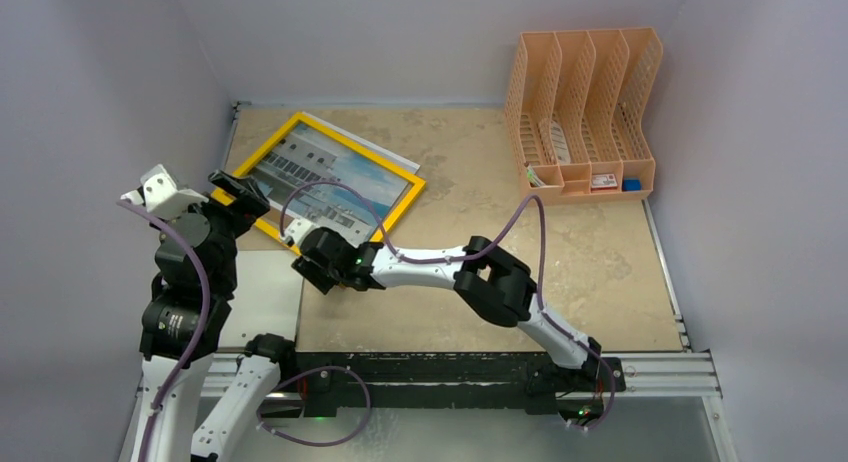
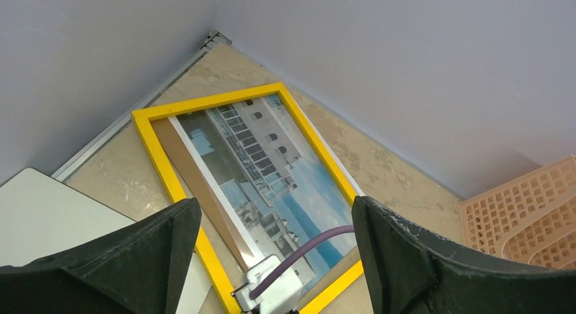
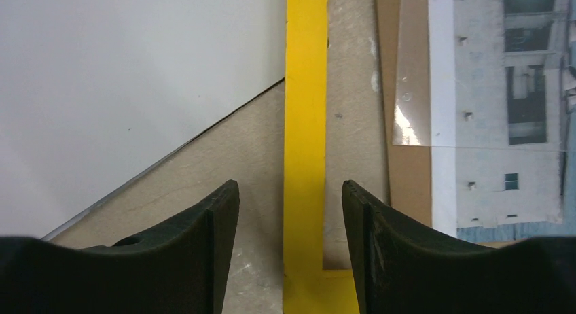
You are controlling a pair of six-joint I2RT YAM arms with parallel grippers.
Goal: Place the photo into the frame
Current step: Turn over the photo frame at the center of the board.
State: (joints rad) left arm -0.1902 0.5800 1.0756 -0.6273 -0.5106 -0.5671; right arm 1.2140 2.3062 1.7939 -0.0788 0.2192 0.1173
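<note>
Beige mottled bench (image 1: pixel 560 272) boxed in by plain grey walls (image 1: pixel 400 32), everything in play at far left.

Leftmost, by the near edge: blank white panel (image 1: pixel 262 292), flat, one edge running up to the frame (image 1: pixel 362 150). Over it, left pincer (image 2: pixel 274 205), spread wide, holding nothing, poised above the frame. Frame flat and askew toward the far left corner, close to the metal rail (image 2: pixel 136 105) along the wall. Photo (image 1: pixel 330 162) face up inside it, with a strip of brown backing board (image 2: pixel 180 158) bare along one side. Right pincer (image 3: pixel 291 212) partly spread, astride the frame's yellow edge, gaps on both sides, gripping nothing. Further right, a broad bare stretch of bench. Far right, peach file rack (image 1: pixel 585 102) upright by the wall, with tags in its base too small to read.
</note>
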